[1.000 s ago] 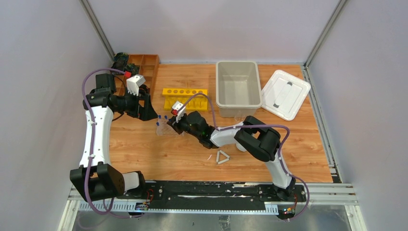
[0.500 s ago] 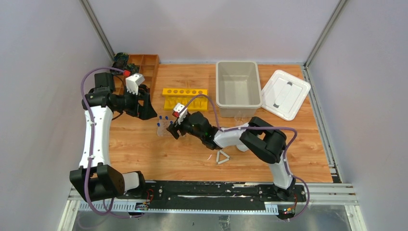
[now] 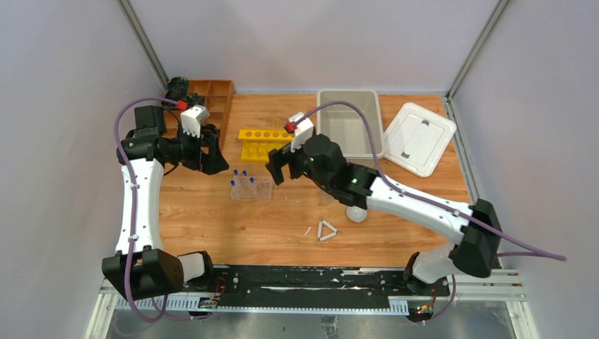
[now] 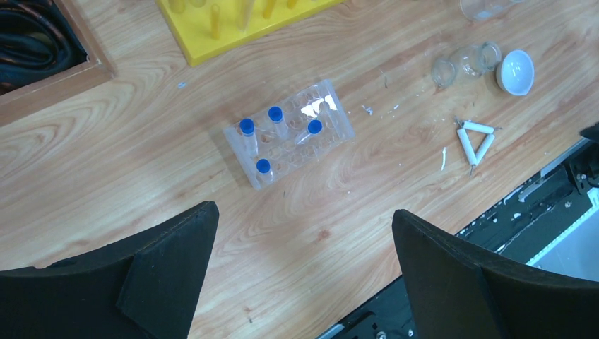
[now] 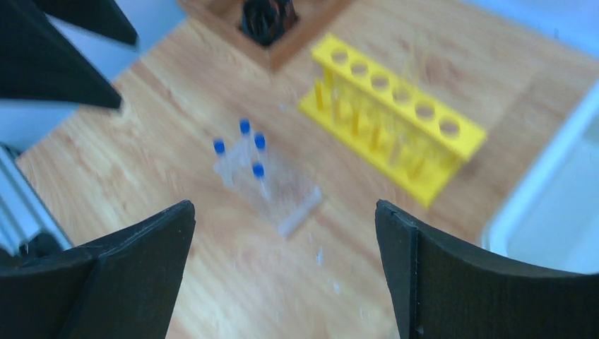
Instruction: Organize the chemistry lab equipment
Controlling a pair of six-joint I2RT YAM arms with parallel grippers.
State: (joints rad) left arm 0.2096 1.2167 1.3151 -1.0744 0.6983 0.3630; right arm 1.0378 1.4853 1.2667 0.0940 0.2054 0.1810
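The clear plastic tube rack (image 3: 251, 188), carrying four blue-capped tubes (image 4: 275, 114), stands on the counter (image 3: 233, 226) near the yellow rack (image 3: 272, 141), with the left tool (image 4: 302, 215) and right tool (image 5: 282, 208) either side, both spread wide, gripping nothing.

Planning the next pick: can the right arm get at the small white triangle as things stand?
Probably yes. The right gripper is open and empty, and the small white triangle lies alone on the bare table, with nothing over it.
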